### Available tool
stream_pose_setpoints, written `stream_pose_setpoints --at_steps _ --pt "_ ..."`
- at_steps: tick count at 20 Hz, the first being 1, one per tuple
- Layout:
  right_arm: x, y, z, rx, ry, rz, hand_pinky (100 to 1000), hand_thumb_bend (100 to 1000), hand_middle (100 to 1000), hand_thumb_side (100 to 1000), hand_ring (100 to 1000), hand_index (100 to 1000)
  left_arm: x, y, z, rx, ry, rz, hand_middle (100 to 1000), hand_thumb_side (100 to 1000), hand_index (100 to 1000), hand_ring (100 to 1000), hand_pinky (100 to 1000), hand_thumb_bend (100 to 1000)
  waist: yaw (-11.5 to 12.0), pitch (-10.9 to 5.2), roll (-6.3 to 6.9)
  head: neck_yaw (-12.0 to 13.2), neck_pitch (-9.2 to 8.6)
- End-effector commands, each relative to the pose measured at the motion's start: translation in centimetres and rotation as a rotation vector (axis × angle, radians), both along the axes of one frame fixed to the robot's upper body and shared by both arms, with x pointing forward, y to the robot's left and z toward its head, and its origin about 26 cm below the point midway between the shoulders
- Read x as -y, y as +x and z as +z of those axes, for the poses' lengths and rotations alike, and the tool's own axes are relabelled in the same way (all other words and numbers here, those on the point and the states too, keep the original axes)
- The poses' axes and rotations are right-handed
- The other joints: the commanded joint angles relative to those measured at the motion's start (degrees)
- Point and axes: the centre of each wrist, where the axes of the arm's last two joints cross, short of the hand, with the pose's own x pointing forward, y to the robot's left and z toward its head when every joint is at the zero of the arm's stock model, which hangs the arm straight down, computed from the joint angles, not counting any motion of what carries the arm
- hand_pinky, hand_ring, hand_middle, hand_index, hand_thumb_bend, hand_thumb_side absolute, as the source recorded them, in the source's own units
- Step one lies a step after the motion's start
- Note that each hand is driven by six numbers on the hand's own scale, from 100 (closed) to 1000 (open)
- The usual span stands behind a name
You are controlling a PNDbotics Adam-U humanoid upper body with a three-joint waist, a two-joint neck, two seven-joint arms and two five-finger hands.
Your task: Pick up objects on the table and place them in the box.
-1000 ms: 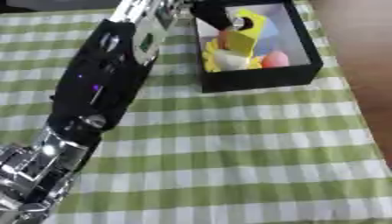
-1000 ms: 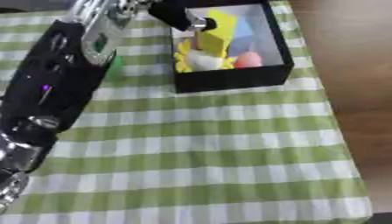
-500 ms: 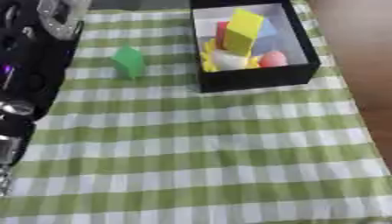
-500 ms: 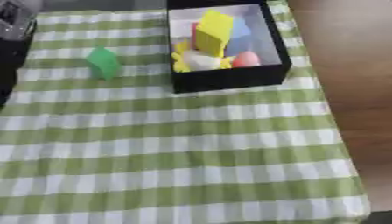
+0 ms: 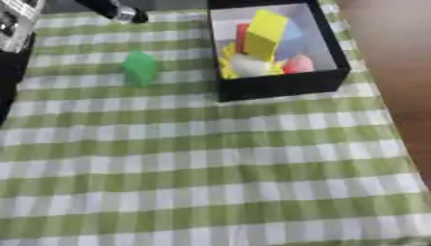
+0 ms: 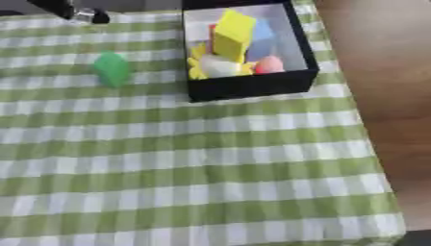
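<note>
At the far left edge of the left eye view a silver-and-black part of the robot's left arm shows beside the desk; only a finger of the left hand itself is visible, and nothing of the right, so how their fingers stand cannot be told. That finger, dark and silver-tipped, hangs at the top edge. The green block sits alone on the green-and-white checked cloth covering the desk, well left of the box, apparently the one thing left to collect. The black box stands at the desk's far right, likely within easy reach, and already holds a yellow block, a pink ball, and white, red and blue pieces. No writing or label is readable anywhere.
</note>
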Motion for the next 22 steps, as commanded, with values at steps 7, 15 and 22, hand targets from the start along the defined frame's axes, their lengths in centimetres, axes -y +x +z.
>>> stream_pose_setpoints --at_steps 7,15,22 --pt "0.4 -0.6 1.0 0.034 -0.024 -0.021 921 100 596 271 727 774 -3.2 0.1 -1.0 -0.13 0.013 -0.044 856 161 852 923 923 522 0.08 -1.66 0.21 0.06 -0.12" --pt "0.4 -0.6 0.8 0.027 -0.024 -0.02 921 100 594 280 725 772 -2.6 0.1 -0.8 -0.123 -0.017 -0.103 844 100 842 913 913 553 -0.13 -1.46 0.11 0.47 -0.22" --pt "0.3 -0.6 0.8 0.024 -0.023 -0.016 922 100 593 286 724 772 -1.1 0.0 -1.3 -0.006 -0.006 -0.23 821 100 838 895 889 556 -0.71 -1.19 -0.01 0.68 -0.46"
